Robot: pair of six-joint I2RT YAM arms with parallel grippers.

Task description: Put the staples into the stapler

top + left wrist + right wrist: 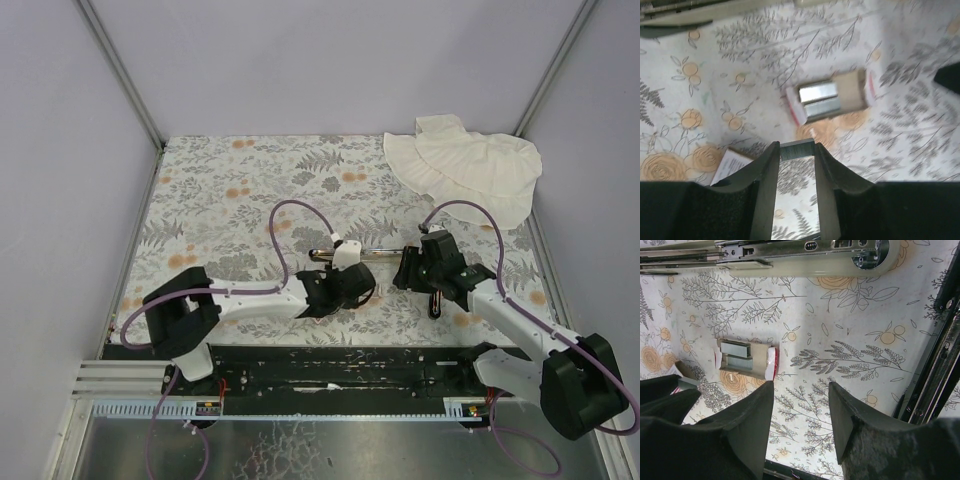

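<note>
My left gripper (pixel 348 290) (pixel 797 148) is shut on a short silver-grey strip of staples (pixel 798 150), held crosswise at its fingertips above the table. The small cardboard tray (pixel 855 90) with a pink-red edge lies just beyond, holding more staples (pixel 819 101); it also shows in the right wrist view (pixel 759 362). The white sleeve (pixel 729 165) lies to the left. The stapler (pixel 372 255) lies opened, its silver channel showing in the right wrist view (pixel 805 255). My right gripper (pixel 412 270) (pixel 800 387) is open and empty, near the tray.
A white cloth (pixel 465 165) lies at the back right corner. A black bar with a metal rail (pixel 935 370) lies right of my right gripper. Grey walls bound the floral table (pixel 220 200). The two grippers are close together.
</note>
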